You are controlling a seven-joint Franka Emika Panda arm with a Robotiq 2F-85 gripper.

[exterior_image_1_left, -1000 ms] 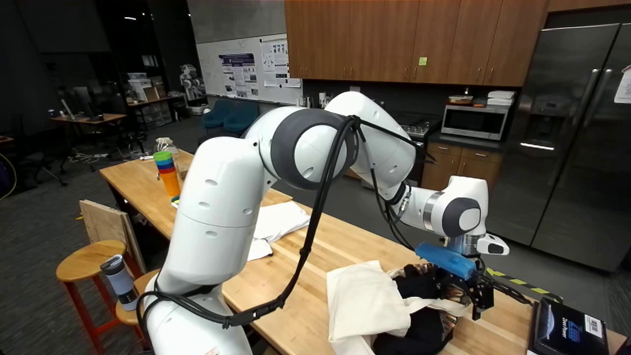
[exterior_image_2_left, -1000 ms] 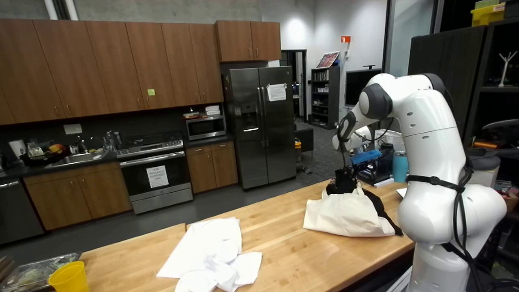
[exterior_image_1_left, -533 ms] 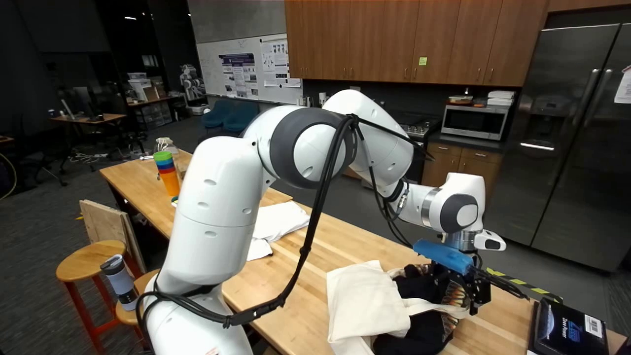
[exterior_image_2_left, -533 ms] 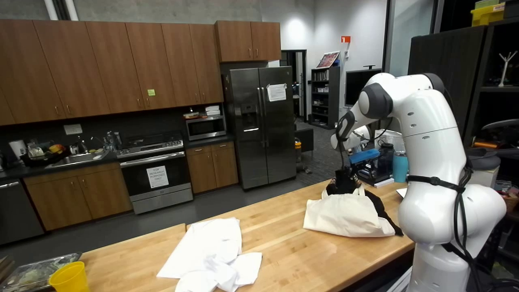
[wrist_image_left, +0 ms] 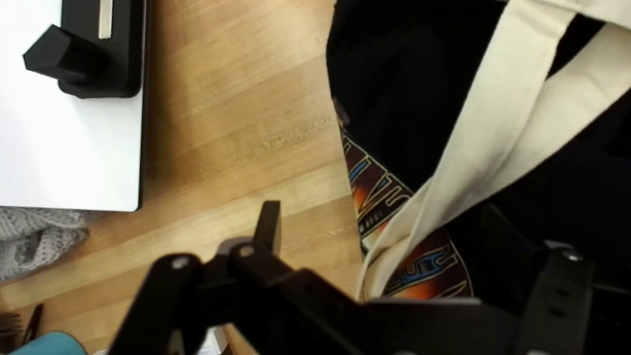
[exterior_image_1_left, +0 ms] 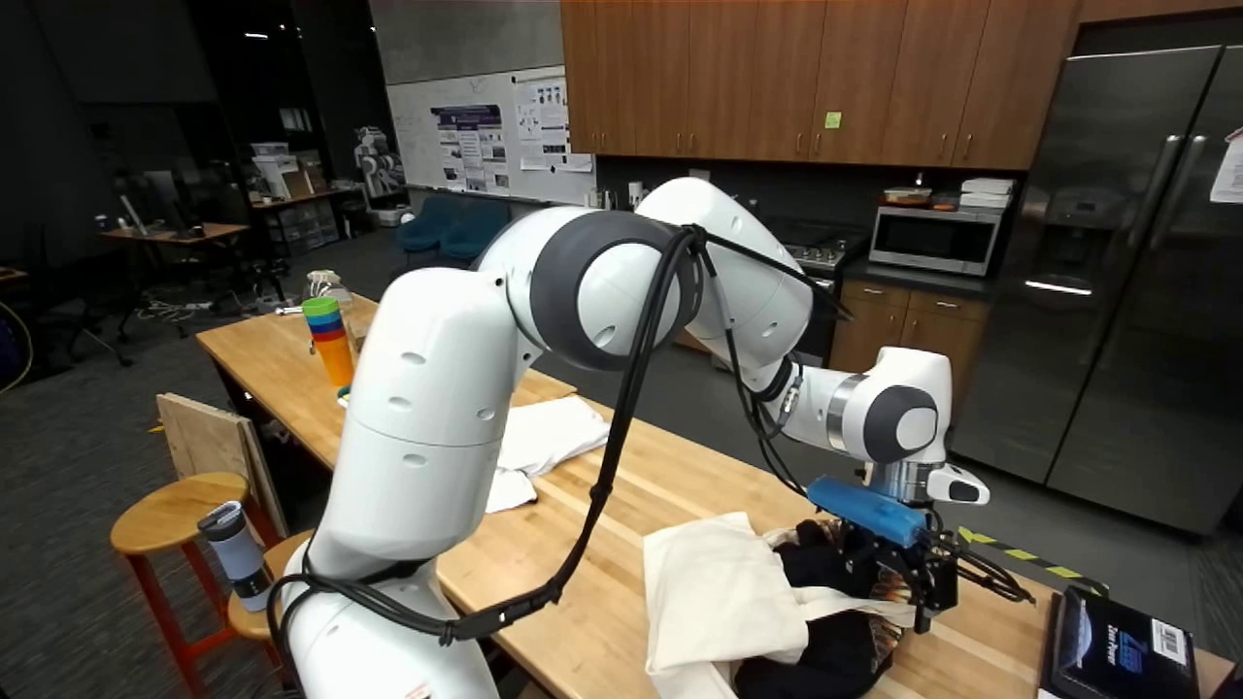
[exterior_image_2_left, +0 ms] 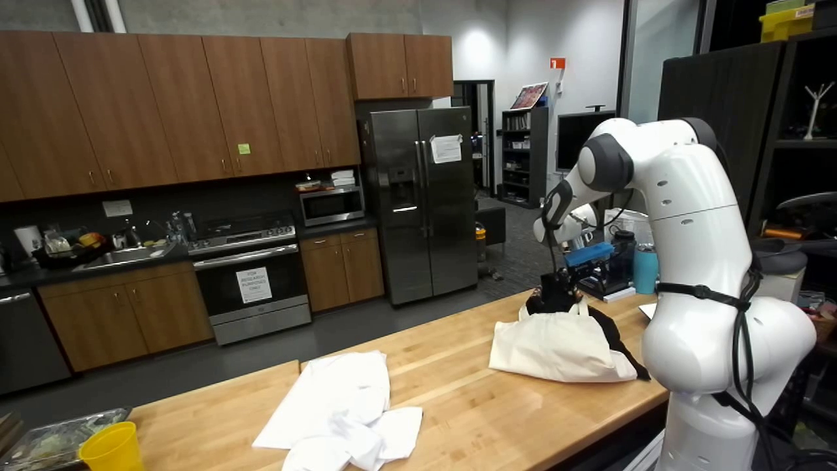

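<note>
Cream tote (exterior_image_1_left: 723,592), contents hidden, lies at lower middle of an exterior view, partly over black printed cloth (exterior_image_1_left: 835,646). Gripper (wrist_image_left: 382,217) fingers spread, strap (wrist_image_left: 473,143) visible between, contact unclear. Black box (exterior_image_1_left: 1107,650), lower-right corner.

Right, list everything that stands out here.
Table: one, light brown, centre.
Tote bag: one, cream, on table.
Printed fabric: one, mostly black, under tote straps.
Cloth: one, white, on table.
Stacked cups: several, multicoloured, on table.
Cup: one, yellow, on table.
Box: one, black, table end.
Stools: two, red-legged, beside table.
Tumbler: one, bluish, on stool.
Refrigerator: one, steel, background.
Microwave: one, silver, background.
Cabinets: several, brown, background.
Arm: one, white, over table.
Gripper: one, black, over fabric edge.
</note>
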